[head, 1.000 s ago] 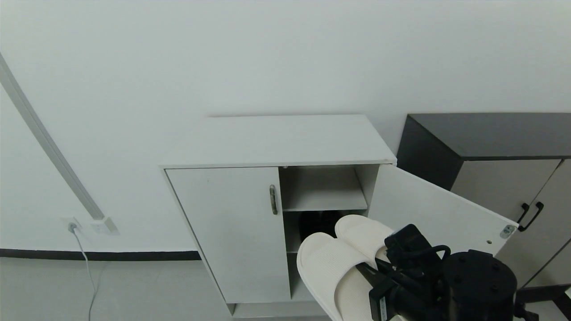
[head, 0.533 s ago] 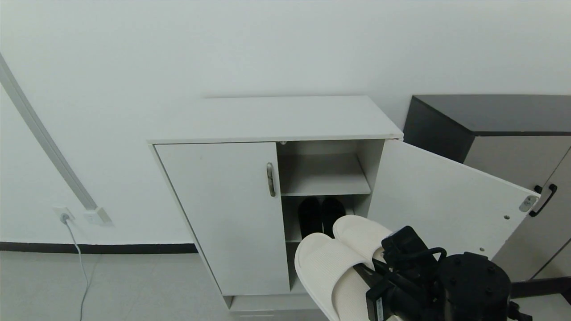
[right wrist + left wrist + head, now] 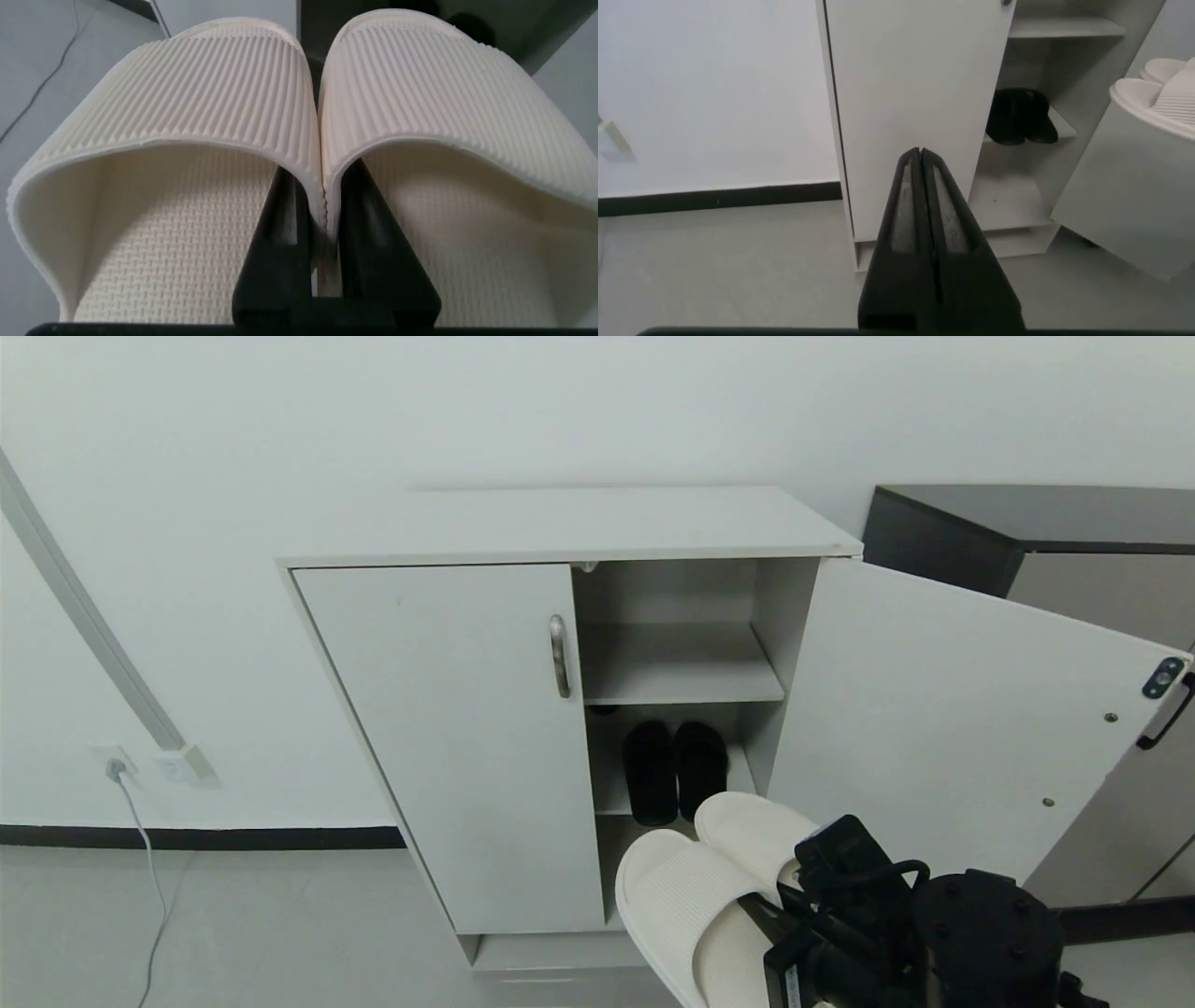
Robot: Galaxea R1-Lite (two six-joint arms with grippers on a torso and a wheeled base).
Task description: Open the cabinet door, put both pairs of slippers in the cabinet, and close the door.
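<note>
A white cabinet (image 3: 597, 523) stands against the wall, and beside it on the robot's right is a dark cabinet (image 3: 1027, 523). The white cabinet's left door (image 3: 448, 737) is closed, its metal handle (image 3: 558, 656) at the edge beside the opening. The right door (image 3: 943, 709) is swung wide outward, and its free edge stands in front of the dark cabinet. The way in is thus bounded by the closed door's edge on one side and the open door's hinged edge on the other. Inside, the upper shelf (image 3: 681, 663) is a pale board. On the shelf below it, a pair of black slippers (image 3: 674, 770) lies side by side, reaching that shelf's front edge. The right tool (image 3: 784, 919) is clamped on the white slippers (image 3: 695, 887). Its fingers (image 3: 285, 243) squeeze the two inner walls together, and the toes point toward the lower part of the opening, just outside it and near the open door. The left tool (image 3: 920, 163) has its fingers pressed together with nothing between them, and it hangs above the floor (image 3: 233, 933) facing the closed door. On the robot's left, well apart from the cabinet, a slanted conduit (image 3: 84, 607) runs down the wall to an outlet (image 3: 117, 767). A cable (image 3: 149, 877) drops from the outlet past the black baseboard (image 3: 187, 837) to the floor.
</note>
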